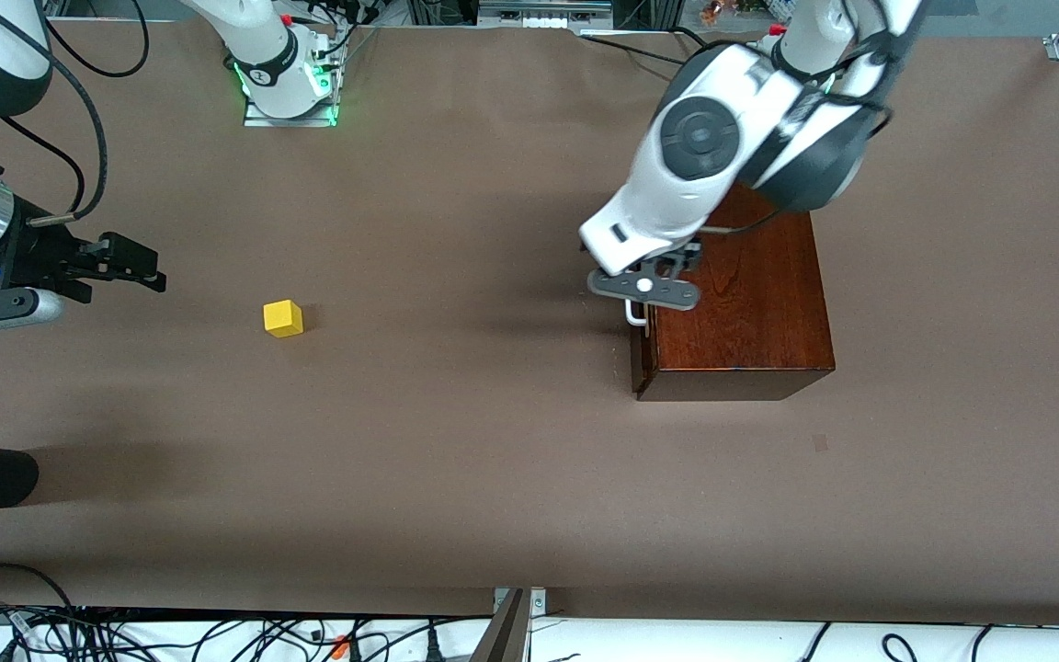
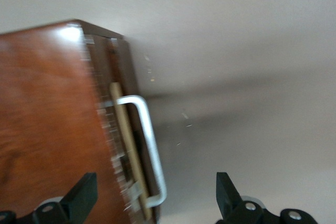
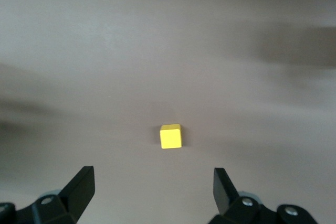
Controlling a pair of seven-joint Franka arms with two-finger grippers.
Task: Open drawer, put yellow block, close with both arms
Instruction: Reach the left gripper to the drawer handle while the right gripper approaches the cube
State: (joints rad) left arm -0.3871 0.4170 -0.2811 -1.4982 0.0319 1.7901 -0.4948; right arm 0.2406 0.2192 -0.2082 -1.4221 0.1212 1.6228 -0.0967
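One drawer (image 1: 640, 354) sits shut in the wooden box (image 1: 741, 303) at the right middle of the front picture. Its white handle (image 1: 635, 314) is a long bar that runs along the box's front. The left gripper (image 1: 644, 287) hangs right over it, fingers wide apart, holding nothing. The yellow block (image 1: 282, 318) lies alone at left middle. The right gripper (image 1: 139, 267) waits near it at the left edge, also open and empty.
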